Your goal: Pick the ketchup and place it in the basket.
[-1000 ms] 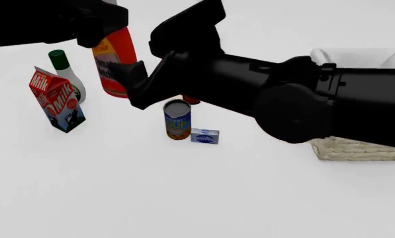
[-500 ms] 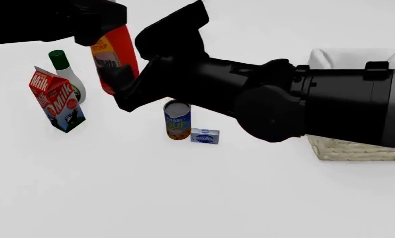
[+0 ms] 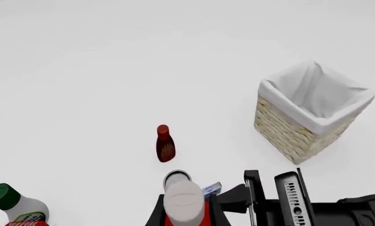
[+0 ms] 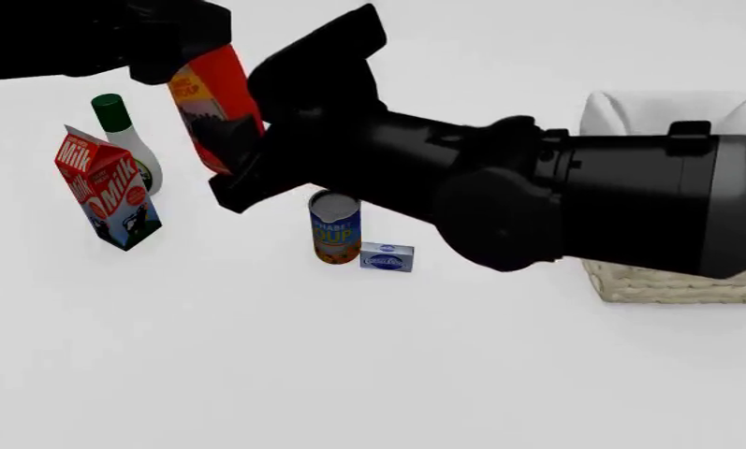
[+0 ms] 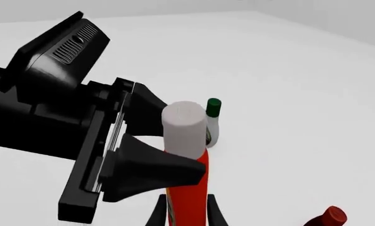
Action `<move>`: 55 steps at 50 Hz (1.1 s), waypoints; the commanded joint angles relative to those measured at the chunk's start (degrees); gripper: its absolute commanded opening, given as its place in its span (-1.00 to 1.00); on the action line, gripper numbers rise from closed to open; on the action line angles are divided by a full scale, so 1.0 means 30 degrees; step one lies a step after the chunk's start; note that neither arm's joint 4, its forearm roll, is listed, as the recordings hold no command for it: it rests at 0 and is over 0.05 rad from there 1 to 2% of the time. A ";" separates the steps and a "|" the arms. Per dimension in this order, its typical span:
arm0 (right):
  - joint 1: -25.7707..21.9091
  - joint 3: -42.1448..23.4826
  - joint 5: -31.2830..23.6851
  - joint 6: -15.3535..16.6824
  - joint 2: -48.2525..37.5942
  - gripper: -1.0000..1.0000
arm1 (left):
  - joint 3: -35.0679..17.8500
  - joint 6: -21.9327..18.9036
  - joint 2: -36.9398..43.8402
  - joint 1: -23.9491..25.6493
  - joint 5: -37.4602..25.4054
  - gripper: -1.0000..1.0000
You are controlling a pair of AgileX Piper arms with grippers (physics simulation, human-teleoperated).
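A red and white milk carton [image 4: 107, 192] stands upright on the white table [image 4: 347, 365] at the left of the front view, its printed side turned a little to the right. Just behind it, touching or nearly so, stands a white bottle [image 4: 132, 142] with a green cap. Nearer the middle stands a soup can [image 4: 335, 226] with a blue and orange label, and just beside it on the right lies a small blue and white box [image 4: 387, 256]. In the left wrist view a slim maroon bottle [image 3: 164, 144] with a red cap stands upright on its own, well apart from the white bottle.
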State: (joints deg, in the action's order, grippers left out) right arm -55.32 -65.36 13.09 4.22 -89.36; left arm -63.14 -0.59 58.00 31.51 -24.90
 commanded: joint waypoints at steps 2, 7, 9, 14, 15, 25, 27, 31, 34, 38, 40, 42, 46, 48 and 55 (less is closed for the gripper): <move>0.0376 0.0659 0.0389 -0.0115 0.0069 -1.00 | -0.0493 0.0021 -0.0427 0.0513 -0.0410 -1.00; 0.0512 0.0846 0.0369 -0.0139 0.0273 -1.00 | -0.0990 -0.0091 -0.0942 0.0665 -0.0848 1.00; 0.0554 0.0841 0.0376 -0.0118 0.0274 -1.00 | -0.1066 0.0004 -0.1011 0.0719 -0.0894 1.00; 0.0640 0.0847 0.0257 -0.0096 0.0427 -1.00 | -0.1337 -0.0092 -0.1376 0.0919 -0.1337 1.00; 0.0650 0.0843 0.0243 -0.0081 0.0435 -1.00 | -0.1414 -0.0014 -0.1426 0.0968 -0.1415 1.00; 0.0790 0.0753 -0.0048 0.0032 0.0705 -1.00 | -0.1973 0.0041 -0.2168 0.0814 -0.2251 1.00; 0.0833 0.0756 -0.0112 0.0036 0.0819 -1.00 | -0.1934 0.0050 -0.2356 0.0626 -0.2295 1.00; 0.0888 0.0789 -0.0332 -0.0052 0.1184 -1.00 | -0.1691 0.0126 -0.2711 0.0178 -0.2293 1.00; 0.1079 0.0715 -0.0633 -0.0099 0.1510 -1.00 | -0.1265 0.0148 -0.3103 -0.0273 -0.2186 1.00; 0.1398 0.0619 -0.1072 -0.0210 0.2051 -1.00 | -0.0745 0.0256 -0.3578 -0.0715 -0.2042 1.00; 0.1425 0.0621 -0.1141 -0.0259 0.2184 -1.00 | -0.0665 0.0284 -0.3647 -0.0786 -0.2011 1.00; 0.1583 0.0481 -0.1508 -0.0282 0.2428 -1.00 | -0.0476 0.0273 -0.3885 -0.1097 -0.1946 1.00; 0.2073 0.0211 -0.2162 -0.0206 0.3098 -1.00 | -0.0036 -0.0128 -0.4493 -0.1951 -0.1695 1.00; 0.2175 0.0139 -0.2467 -0.0248 0.3329 -1.00 | 0.0118 0.0262 -0.4503 -0.1938 -0.1664 1.00; 0.2832 0.0029 -0.3028 -0.0560 0.3904 -1.00 | 0.0948 0.0386 -0.4911 -0.2367 -0.1177 1.00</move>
State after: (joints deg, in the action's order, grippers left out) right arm -49.15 -64.29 6.67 4.23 -80.75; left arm -63.08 -0.06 45.39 26.76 -29.73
